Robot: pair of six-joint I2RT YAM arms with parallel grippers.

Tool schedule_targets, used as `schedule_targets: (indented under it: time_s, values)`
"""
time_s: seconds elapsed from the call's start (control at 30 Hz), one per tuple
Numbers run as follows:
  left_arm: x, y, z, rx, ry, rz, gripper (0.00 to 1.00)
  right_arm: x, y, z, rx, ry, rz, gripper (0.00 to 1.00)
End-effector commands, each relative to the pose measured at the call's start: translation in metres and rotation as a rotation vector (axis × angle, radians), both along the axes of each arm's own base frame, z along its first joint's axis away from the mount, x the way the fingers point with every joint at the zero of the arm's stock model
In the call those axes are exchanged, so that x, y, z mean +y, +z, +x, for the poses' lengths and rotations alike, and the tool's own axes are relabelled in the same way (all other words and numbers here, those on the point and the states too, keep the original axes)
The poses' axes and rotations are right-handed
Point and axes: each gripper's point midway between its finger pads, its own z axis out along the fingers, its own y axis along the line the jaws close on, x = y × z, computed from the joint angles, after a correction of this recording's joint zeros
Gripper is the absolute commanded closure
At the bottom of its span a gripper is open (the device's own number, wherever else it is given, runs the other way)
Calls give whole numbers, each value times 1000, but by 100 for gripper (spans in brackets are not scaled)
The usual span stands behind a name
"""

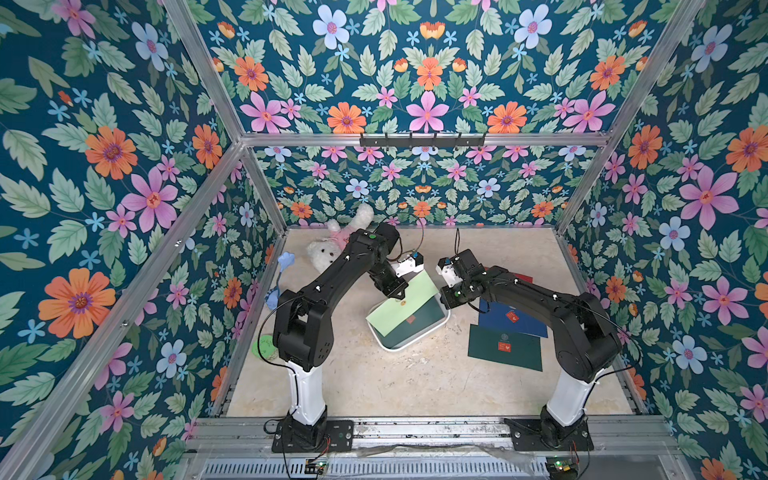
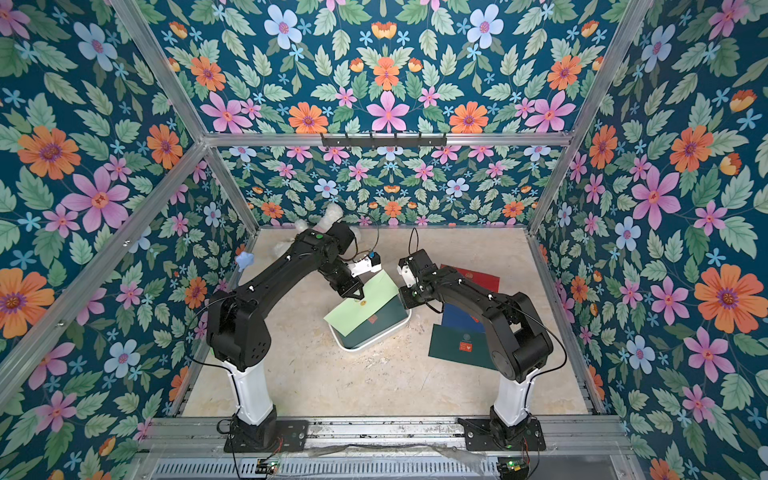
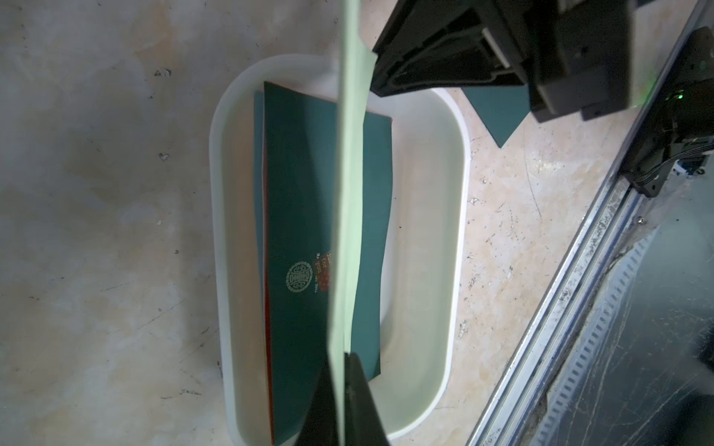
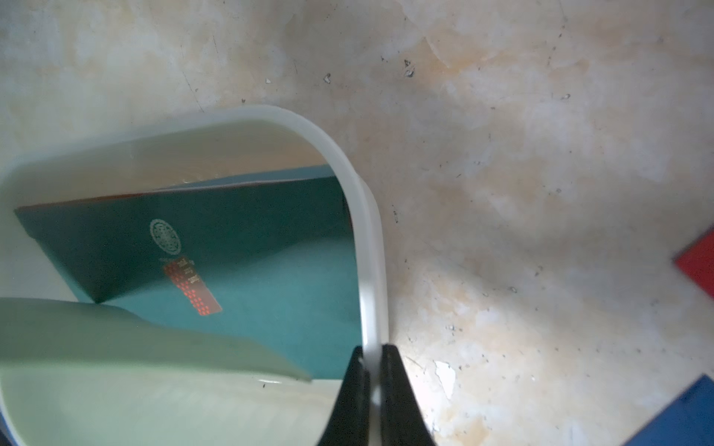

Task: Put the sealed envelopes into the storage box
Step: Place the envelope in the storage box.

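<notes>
L gripper [image 3: 342, 359] pinched tight on light green envelope [image 1: 405, 307], which hangs tilted over storage box [image 1: 415, 343], mid-table [image 1: 374, 382]. In box: dark green envelope [image 3: 301, 193], others under it. R gripper [image 4: 371, 355] clamped on box rim, its 2 o'clock corner. Loose at box's 2–4 o'clock: red envelope [image 1: 521, 277], navy envelope [image 1: 513, 320], 2nd dark green envelope [image 1: 505, 349].

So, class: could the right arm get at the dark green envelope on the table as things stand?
Probably not yet: its end effector is shut on the storage box rim; the dark green envelope lies uncovered.
</notes>
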Motion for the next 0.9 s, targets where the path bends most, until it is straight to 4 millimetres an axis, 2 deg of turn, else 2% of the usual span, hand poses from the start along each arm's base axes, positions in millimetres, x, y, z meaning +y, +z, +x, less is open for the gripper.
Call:
schedule_targets:
  time_s: [0.0,0.27,0.63,0.73,0.87]
  values:
    - [5,-5,-3,19,-7,34,100,0,3,4,-23,6,-10,97]
    - [1,-25,0,70,-25,88,100,0,9,7,-36,9,-17,96]
    - [-12,-46,-9,136,-74,116,94,6,13,7,-45,11,-5,94]
    - [-11,-50,-4,123,-60,140,86,7,13,7,-44,9,5,93]
    - [-9,-50,17,41,-4,174,78,7,11,5,-37,5,15,92]
